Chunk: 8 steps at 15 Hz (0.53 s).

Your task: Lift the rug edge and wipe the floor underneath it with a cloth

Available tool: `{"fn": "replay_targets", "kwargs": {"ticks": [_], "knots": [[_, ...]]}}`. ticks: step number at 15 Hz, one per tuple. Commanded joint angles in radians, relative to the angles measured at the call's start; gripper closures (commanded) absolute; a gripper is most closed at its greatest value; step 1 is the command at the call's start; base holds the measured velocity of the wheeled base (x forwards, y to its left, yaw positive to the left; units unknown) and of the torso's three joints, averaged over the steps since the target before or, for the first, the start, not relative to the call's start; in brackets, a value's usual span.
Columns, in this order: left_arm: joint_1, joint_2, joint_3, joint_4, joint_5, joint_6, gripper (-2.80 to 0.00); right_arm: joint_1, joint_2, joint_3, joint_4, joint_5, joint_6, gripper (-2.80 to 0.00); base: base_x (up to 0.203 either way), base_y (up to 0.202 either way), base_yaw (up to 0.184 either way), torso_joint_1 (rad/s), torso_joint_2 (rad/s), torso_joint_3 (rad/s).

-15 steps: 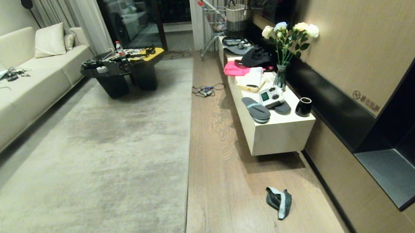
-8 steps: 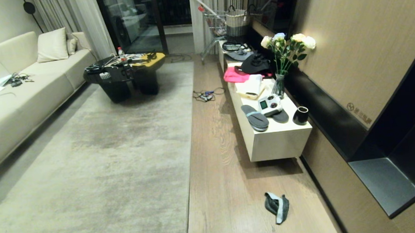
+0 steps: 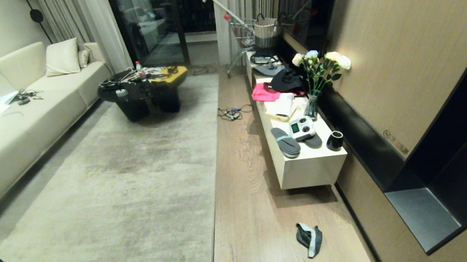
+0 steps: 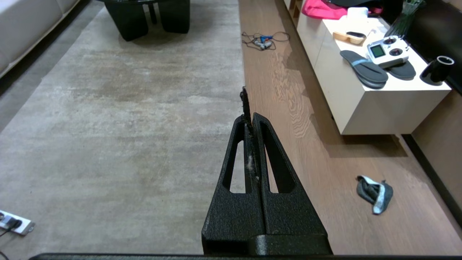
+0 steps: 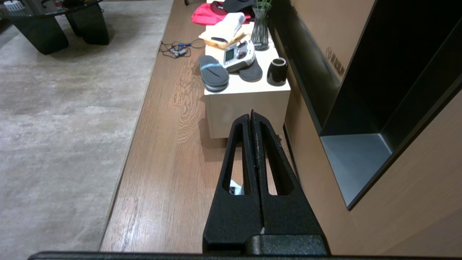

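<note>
While the right hand [image 5: 252,117] blocks all but a pale scrap of the cloth [image 3: 309,239] in its own view, both it and the left hand [image 4: 249,119] are closed, empty, above the floor [image 3: 245,194]; cloth lies right of the flat rug [image 3: 132,184], long axis roughly along the planks.

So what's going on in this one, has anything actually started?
Nothing is being handled yet. The small dark grey cloth with a pale blue part lies on the light brown wood-plank floor, apart from the large pale grey-beige rug, which lies flat. The left tool and right tool are both shut and empty, well above the floor.
</note>
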Motion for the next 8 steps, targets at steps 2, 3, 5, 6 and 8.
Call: {"fn": "replay_targets", "kwargs": {"ticks": [2, 3, 5, 6, 8], "knots": [[0.000, 0.001, 0.000, 0.000, 0.000, -0.001, 0.00, 0.000, 0.001, 0.000, 0.001, 0.000, -0.001, 0.00, 0.000, 0.000, 0.000, 0.220, -0.53, -0.324], [0.000, 0.001, 0.000, 0.000, 0.000, -0.001, 0.00, 0.000, 0.001, 0.000, 0.001, 0.000, -0.001, 0.00, 0.000, 0.000, 0.000, 0.171, -0.42, -0.246], [0.000, 0.001, 0.000, 0.000, 0.000, -0.001, 0.00, 0.000, 0.001, 0.000, 0.001, -0.001, -0.001, 0.00, 0.000, 0.000, 0.000, 0.158, -0.37, -0.218], [0.000, 0.001, 0.000, 0.000, 0.000, -0.001, 0.00, 0.000, 0.001, 0.000, 0.001, -0.001, -0.001, 0.00, 0.000, 0.000, 0.000, 0.150, -0.36, -0.215], [0.000, 0.001, 0.000, 0.000, 0.000, -0.001, 0.00, 0.000, 0.001, 0.000, 0.001, -0.003, -0.001, 0.00, 0.000, 0.000, 0.000, 0.156, -0.35, -0.205]]}}
